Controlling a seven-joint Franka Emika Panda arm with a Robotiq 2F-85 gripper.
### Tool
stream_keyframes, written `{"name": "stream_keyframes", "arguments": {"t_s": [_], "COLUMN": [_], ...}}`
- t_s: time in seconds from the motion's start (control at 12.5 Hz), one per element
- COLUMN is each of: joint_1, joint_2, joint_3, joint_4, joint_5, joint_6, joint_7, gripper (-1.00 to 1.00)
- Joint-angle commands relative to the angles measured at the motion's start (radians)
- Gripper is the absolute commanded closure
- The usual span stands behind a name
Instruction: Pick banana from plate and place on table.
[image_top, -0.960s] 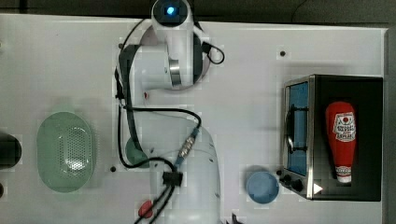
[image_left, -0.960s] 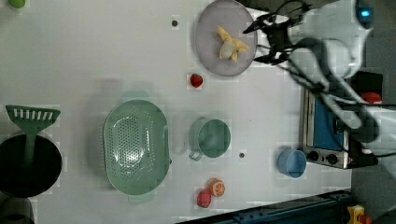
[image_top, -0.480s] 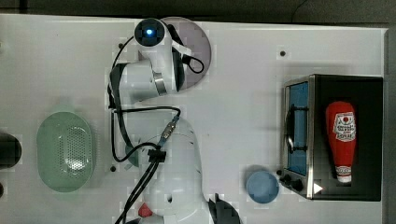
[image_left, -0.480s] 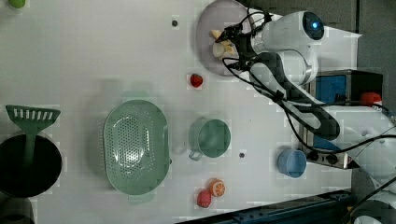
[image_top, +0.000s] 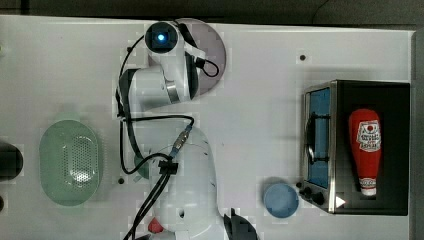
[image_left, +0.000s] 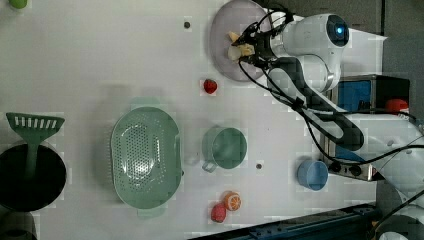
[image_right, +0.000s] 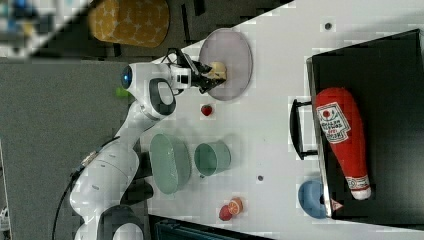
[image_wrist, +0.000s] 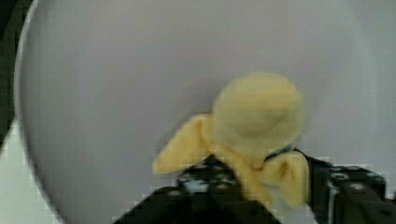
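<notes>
Top view showed that the arm was over the plate, where a moment before it had been a little farther toward the view's upper right. The arm hid most of the plate, and a blue bowl sat well apart near the top view's lower right.

Left view showed the pincer down on the plate, with the banana between its fingers. A second earlier the pincer had been off at the plate's edge, and the banana had lain alone. A small red fruit sat just below the plate on the surface, and a green basket sat well apart.

Right view showed the same thing from the other side: the pincer was at the banana, over the plate.

Wrist view showed the banana very close, with its soft peel flaps squeezed between the dark fingers. The pincer had closed on the banana, so it looked gripped.

The banana was not yet off the plate. The grab part seemed done, and lifting it out and setting it on the surface was likely next.
</notes>
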Motion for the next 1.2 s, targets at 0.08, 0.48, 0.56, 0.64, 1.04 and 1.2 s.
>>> {"name": "stream_keyframes", "arguments": {"t_s": [0.08,0.48,0.56,0.64,1.04,1.2], "joint_1": [-0.021,-0.026,-0.032,-0.036,-0.073,-0.088], "joint_2": [-0.016,-0.081,-0.127,-0.18,-0.49,-0.6], "joint_3": [0.001,0.0,0.0,0.0,-0.001,-0.001], "joint_4": [0.017,0.016,0.015,0.015,0.008,-0.017], "joint_5": [-0.009,-0.008,-0.008,-0.008,0.006,0.035], "joint_6": [-0.017,-0.018,-0.042,-0.093,-0.447,-0.585], "joint_7": [0.031,0.03,0.025,0.009,-0.034,-0.045], "gripper": [0.48,0.48,0.48,0.48,0.48,0.48]}}
